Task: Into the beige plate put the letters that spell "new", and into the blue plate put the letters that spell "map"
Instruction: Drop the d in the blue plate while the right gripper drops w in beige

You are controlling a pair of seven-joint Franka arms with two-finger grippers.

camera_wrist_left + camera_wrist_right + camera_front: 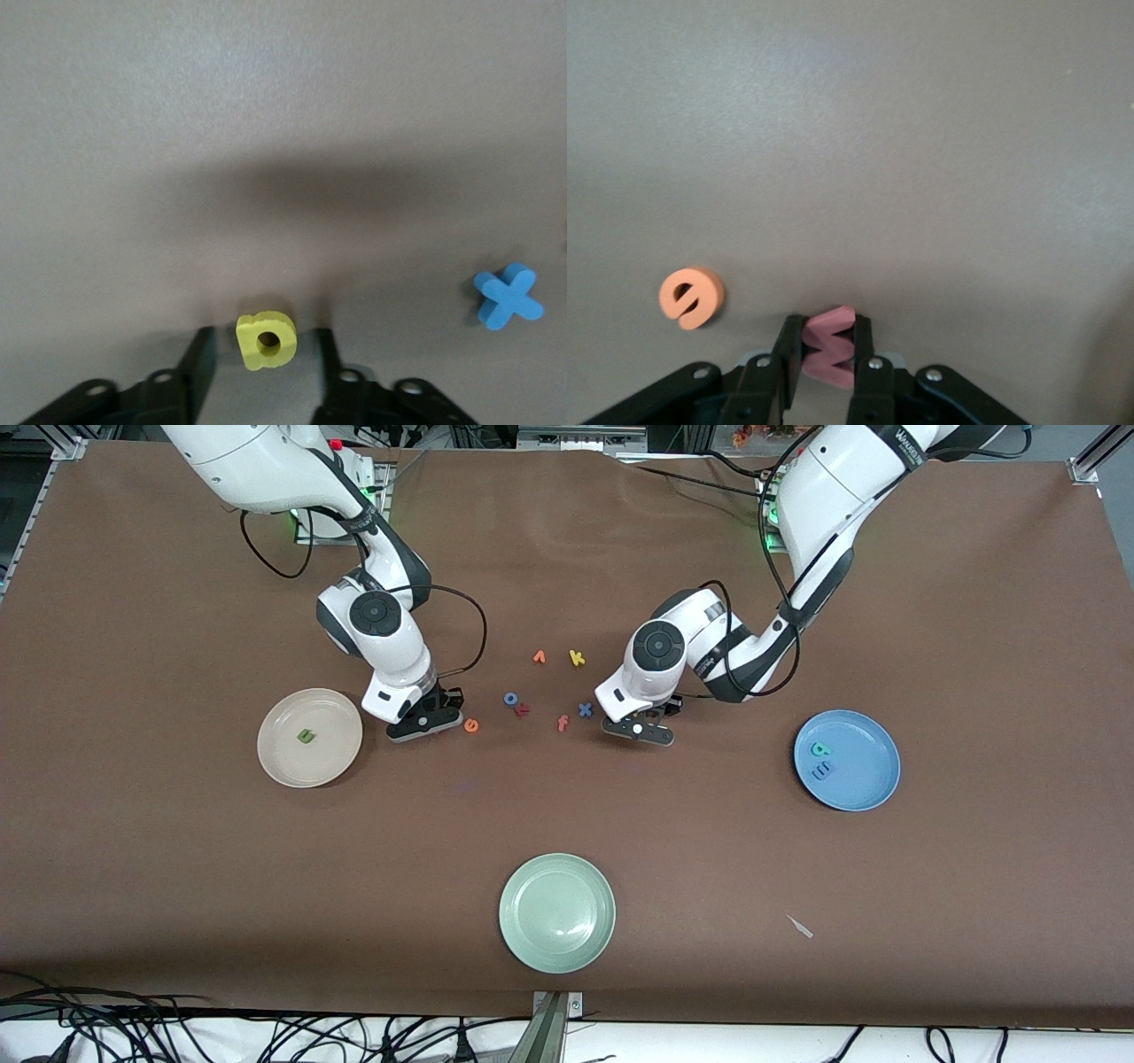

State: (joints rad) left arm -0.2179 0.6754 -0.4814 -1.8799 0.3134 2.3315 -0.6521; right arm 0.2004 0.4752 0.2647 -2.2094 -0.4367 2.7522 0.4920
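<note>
My right gripper [425, 722] [828, 332] is down at the table beside the beige plate [275, 731], shut on the pinkish-red w [831, 347]. The orange e [471, 724] [692, 297] lies next to it. A green n [306, 736] rests in the beige plate. My left gripper [640, 729] [264, 341] is low over the table, open, with its fingers [199, 363] either side of the yellow a [265, 339] and a gap on each side. The blue plate [864, 766] holds the teal p [820, 750] and the blue m [822, 771].
Loose letters lie between the two grippers: blue x [585, 709] [508, 296], orange f [563, 724], red r [523, 709], blue o [511, 699], orange v [539, 657], yellow k [577, 658]. A pale green plate [557, 912] sits near the front edge.
</note>
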